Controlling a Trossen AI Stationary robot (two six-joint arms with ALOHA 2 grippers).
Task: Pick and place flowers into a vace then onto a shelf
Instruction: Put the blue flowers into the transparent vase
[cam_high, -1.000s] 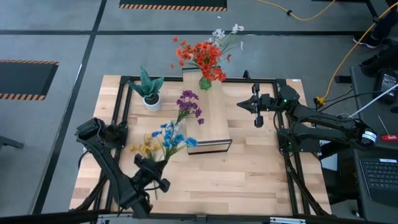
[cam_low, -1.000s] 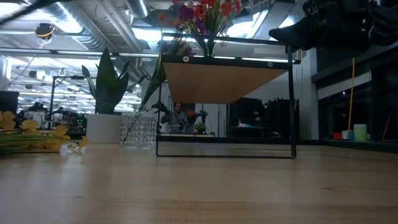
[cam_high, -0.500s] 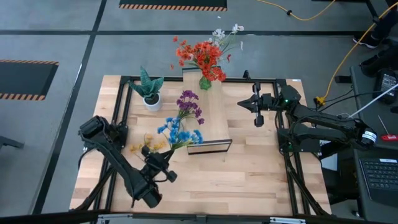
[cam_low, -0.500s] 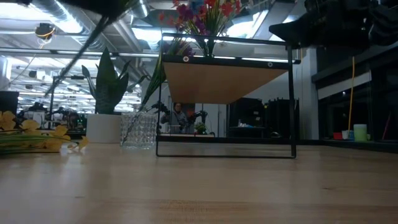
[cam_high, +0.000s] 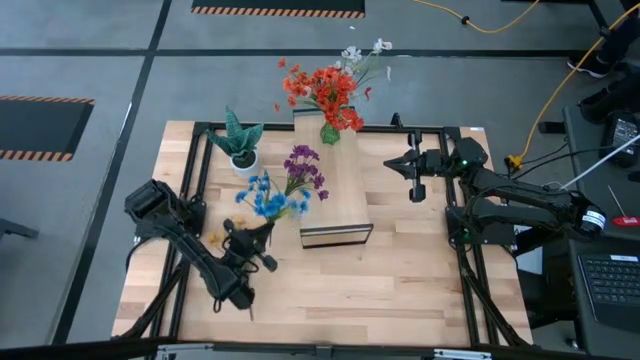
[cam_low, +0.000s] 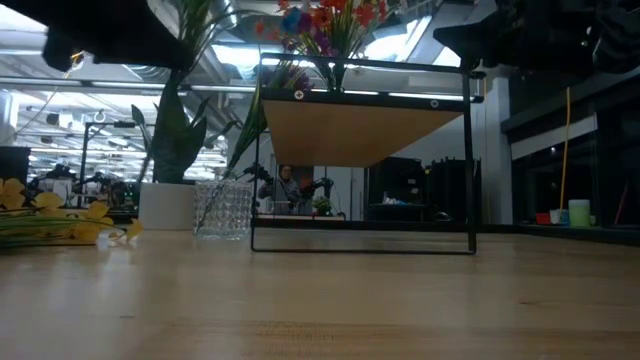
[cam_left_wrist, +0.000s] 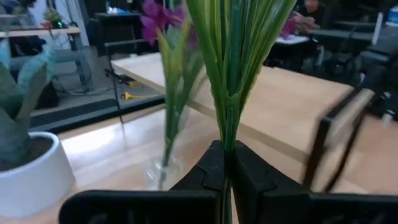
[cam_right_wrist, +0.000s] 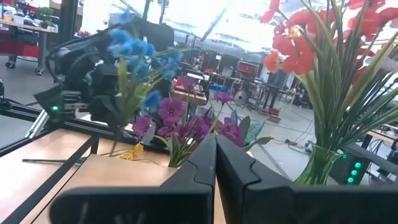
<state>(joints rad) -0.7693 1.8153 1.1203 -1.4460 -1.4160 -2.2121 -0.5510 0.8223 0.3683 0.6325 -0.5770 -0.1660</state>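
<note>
Two bunches are already standing in vases, so you are partway through: the red-orange flowers (cam_high: 328, 92) sit in a green vase (cam_high: 329, 132) on the far end of the shelf (cam_high: 336, 205), and the purple flowers (cam_high: 305, 170) rise from a clear vase (cam_low: 223, 208) that stands on the tabletop just beside the shelf's left edge, not yet up on it. Your third bunch, the blue flowers (cam_high: 268, 198), is in the air beside the shelf's left edge, near the purple ones, with the left gripper (cam_high: 250, 243) clamped tight on the green stems, as the left wrist view shows, where the stems run straight up out of the pinched fingers (cam_left_wrist: 211, 171). Still waiting is a yellow bunch (cam_high: 216, 238) lying flat on the tabletop (cam_high: 400, 280), farther left of the shelf. Off the shelf's far left corner stands a spiky plant in a white pot (cam_high: 240, 150), which you can leave alone. Your right gripper (cam_high: 414, 180) hovers to the right of the shelf with its jaws pressed together on nothing. By my reading you still have to seat the blue stems in a vase, deal with the yellow bunch, and lift the clear vase onto the shelf.
</note>
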